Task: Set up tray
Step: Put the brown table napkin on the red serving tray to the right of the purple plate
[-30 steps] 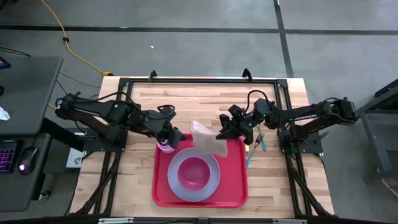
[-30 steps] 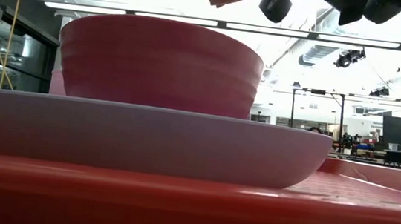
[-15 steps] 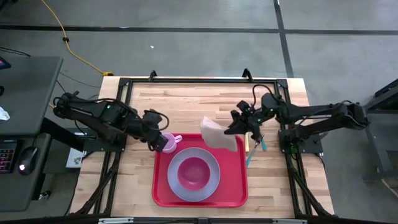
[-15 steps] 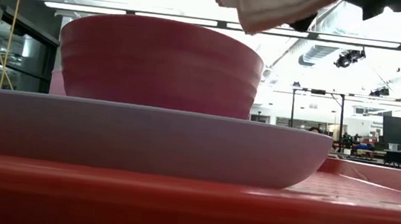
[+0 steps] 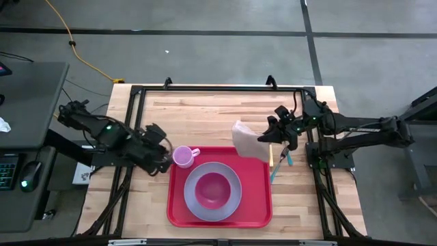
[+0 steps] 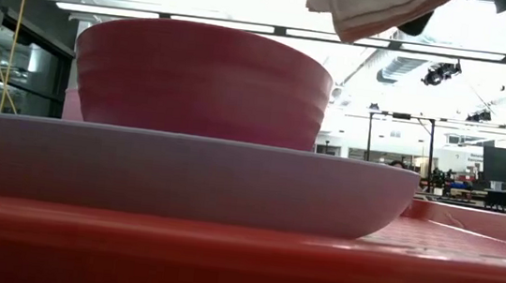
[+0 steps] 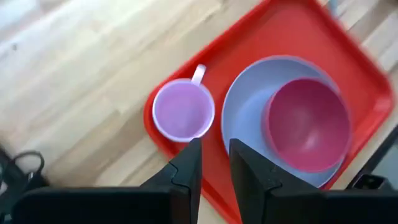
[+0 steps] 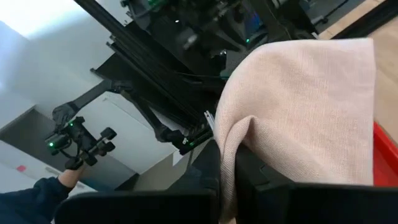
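From my seat I see a bright red tray (image 5: 256, 205) on a pale, blond wooden table (image 5: 205, 109) with visible plank grain. On the tray, a lavender-grey plate (image 5: 231, 202) carries a deep pink bowl (image 5: 212, 190), and a light purple cup (image 5: 183, 156) sits at the corner. The napkin (image 5: 247, 141) is a soft tan-pink with a fine woven texture. Both arms are black, a teal-handled utensil (image 5: 286, 156) lies on the wood, and a yellow cable (image 5: 75, 45) crosses the grey floor (image 5: 205, 48).
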Robot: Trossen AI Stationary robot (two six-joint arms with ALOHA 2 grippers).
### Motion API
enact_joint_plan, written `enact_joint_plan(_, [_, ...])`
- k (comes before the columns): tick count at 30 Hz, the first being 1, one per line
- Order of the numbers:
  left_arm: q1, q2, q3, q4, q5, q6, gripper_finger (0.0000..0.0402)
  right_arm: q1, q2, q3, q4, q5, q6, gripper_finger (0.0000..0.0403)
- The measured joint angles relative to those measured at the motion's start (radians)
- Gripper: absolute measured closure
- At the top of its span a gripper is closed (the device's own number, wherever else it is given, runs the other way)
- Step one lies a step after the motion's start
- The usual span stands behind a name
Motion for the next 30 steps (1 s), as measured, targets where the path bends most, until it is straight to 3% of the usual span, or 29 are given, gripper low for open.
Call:
enact_joint_plan(8, [-0.135,-0.076,-0.005,0.026,-0.189,-0.062,0.0291,0.000,-0.062,0.000,-0.102,0.004,0.058,0.0402])
enact_joint_plan(12, [-0.159,-0.124,-0.064,0.088,-0.236,-0.075,0.0291,0.000,-0.092,0.000,-0.165,0.001,0.063,0.0402])
enact_joint_plan(30, [-0.156,-0.365,-0.610,0.641,-0.243,-0.022,0.0291,-0.087,-0.123,-0.011,-0.280,-0.122,0.076,0.0403])
